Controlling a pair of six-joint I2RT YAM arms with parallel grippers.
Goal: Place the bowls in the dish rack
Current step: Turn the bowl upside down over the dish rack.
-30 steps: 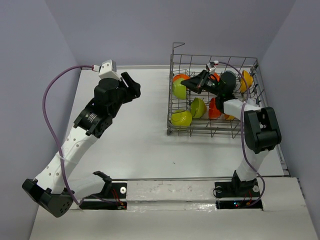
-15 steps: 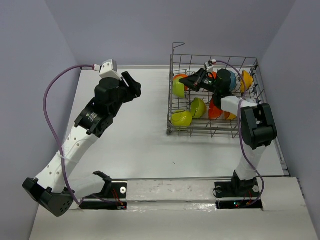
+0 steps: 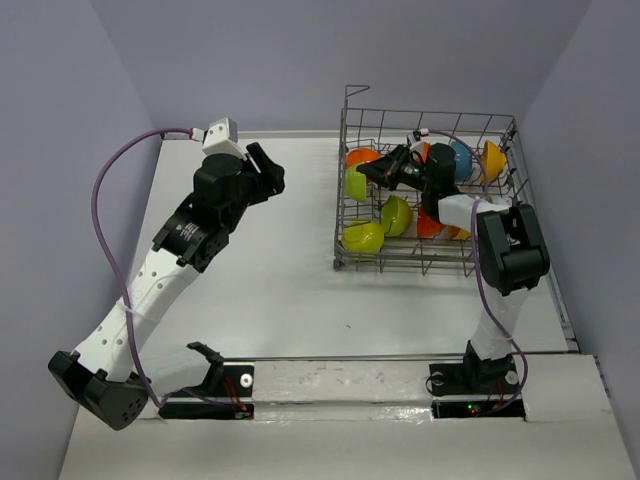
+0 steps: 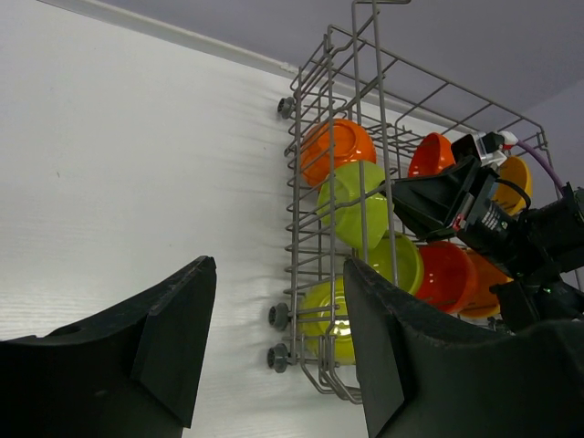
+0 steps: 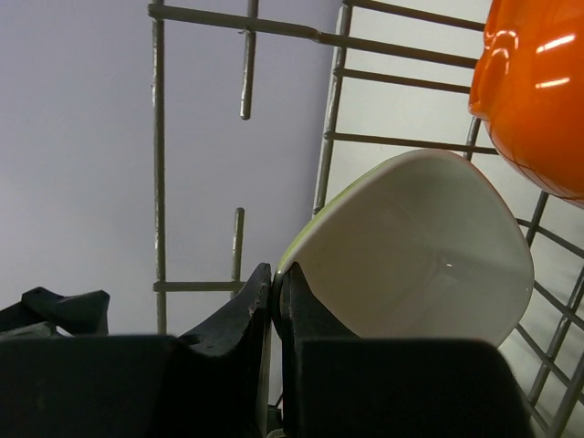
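Right tool (image 5: 276,272) reaches pinched-shut into dish rack (image 3: 400,263).

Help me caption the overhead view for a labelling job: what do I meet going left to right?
Left gripper → dish rack, left wall → blue bowl → orange-yellow bowl. Left out because they overlap: the right gripper and the lime green bowl in its jaws.

The rack (image 4: 294,196) was thin grey metal wire with a dull sheen. The bowls (image 4: 351,205) were smooth and glossy. An orange bowl (image 5: 538,91) carried bright highlights, and a lime bowl (image 5: 429,246) had a sleek white inside. The desk (image 3: 270,270) was matt white. The left end effector (image 4: 278,274) had matt black plastic fingers (image 4: 173,338).
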